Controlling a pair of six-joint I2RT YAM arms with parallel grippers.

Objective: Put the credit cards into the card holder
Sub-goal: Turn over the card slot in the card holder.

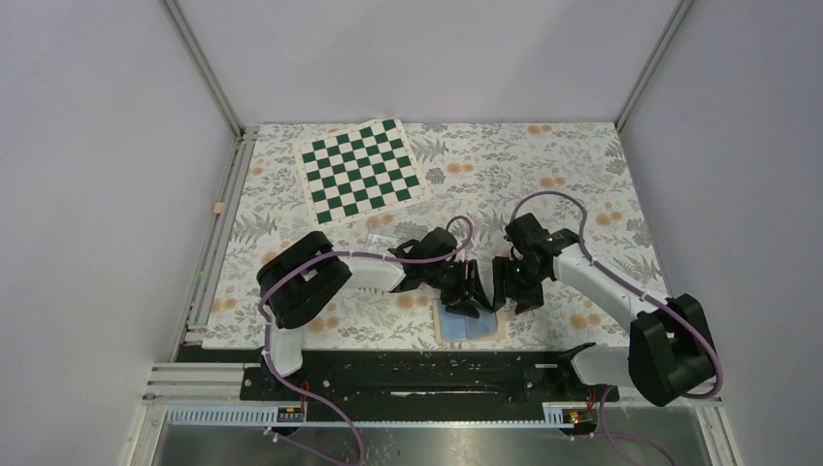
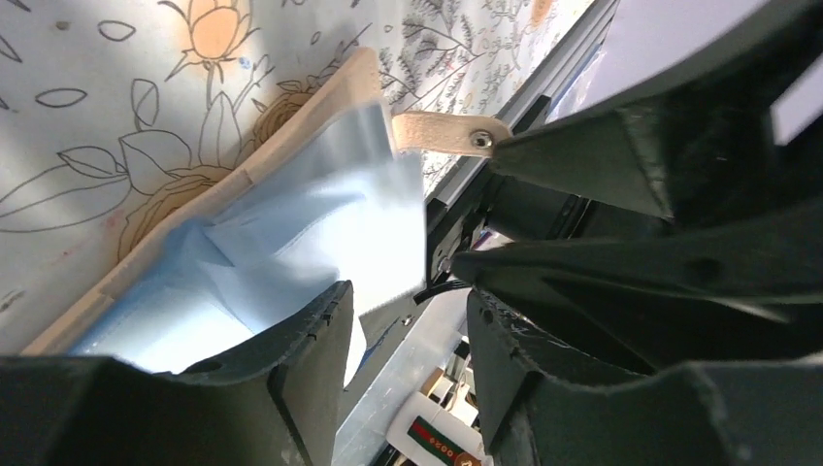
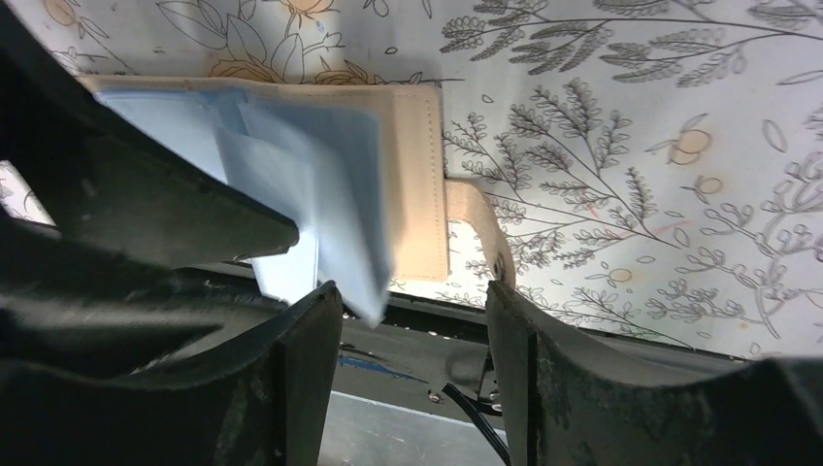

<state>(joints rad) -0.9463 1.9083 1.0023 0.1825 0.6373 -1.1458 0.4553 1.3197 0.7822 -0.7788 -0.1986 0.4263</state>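
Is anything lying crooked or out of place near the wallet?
Yes. A pale blue inner sleeve stands up loose in the open wallet, and its corner pokes past the wallet's edge instead of lying squarely inside.

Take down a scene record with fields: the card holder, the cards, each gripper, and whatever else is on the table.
card holder: open, blue inside up, at the near edge of the table
credit cards: none seen sticking out of the holder; count unclear
left gripper: open, low at the holder
right gripper: open, low at the holder
also there: chessboard mat, far left
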